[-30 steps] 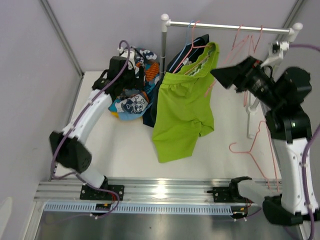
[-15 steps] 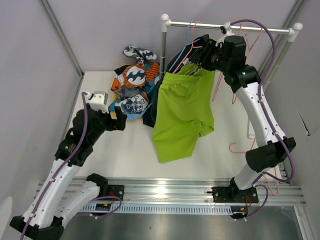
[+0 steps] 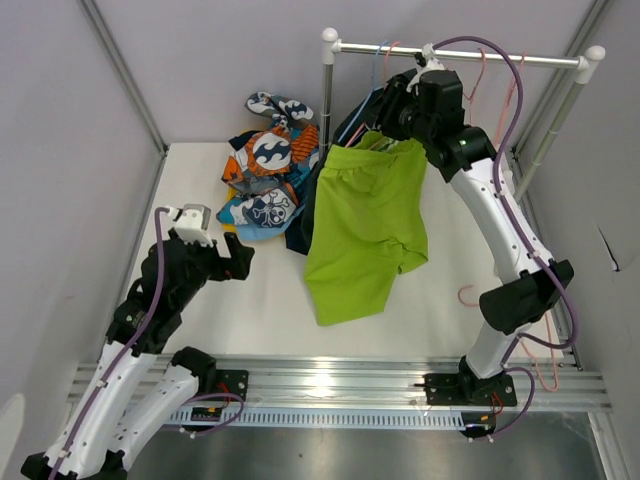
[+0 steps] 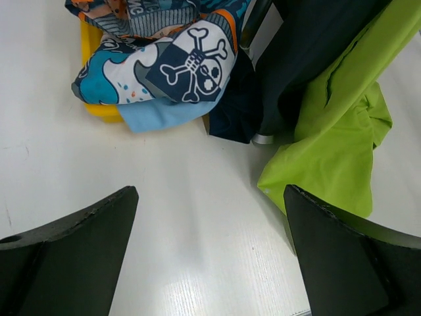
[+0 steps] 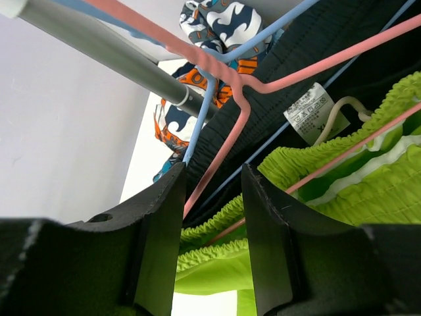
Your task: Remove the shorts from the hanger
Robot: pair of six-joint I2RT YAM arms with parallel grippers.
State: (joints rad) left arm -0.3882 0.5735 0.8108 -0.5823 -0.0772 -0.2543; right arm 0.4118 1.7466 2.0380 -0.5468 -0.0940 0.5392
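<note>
**A:** While the lime green fabric shorts (image 3: 365,230) hung on the thin pink wire hanger (image 5: 242,84), what did the step need?

**B:** The right gripper (image 5: 214,178), slightly parted around its sloping arm and clamping nothing, had to close there. The left gripper (image 4: 210,194) gaped empty.

**A:** Counts?

**B:** Two pairs hung; three apparently lay on the white desk (image 3: 260,300).

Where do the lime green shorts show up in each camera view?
Top external: lime green shorts hang centre, under the rail.
Left wrist: lime green shorts at the right edge.
Right wrist: lime green shorts, waistband only, lower right.
Shared landmark: patterned shorts, left of them in all three.
</note>
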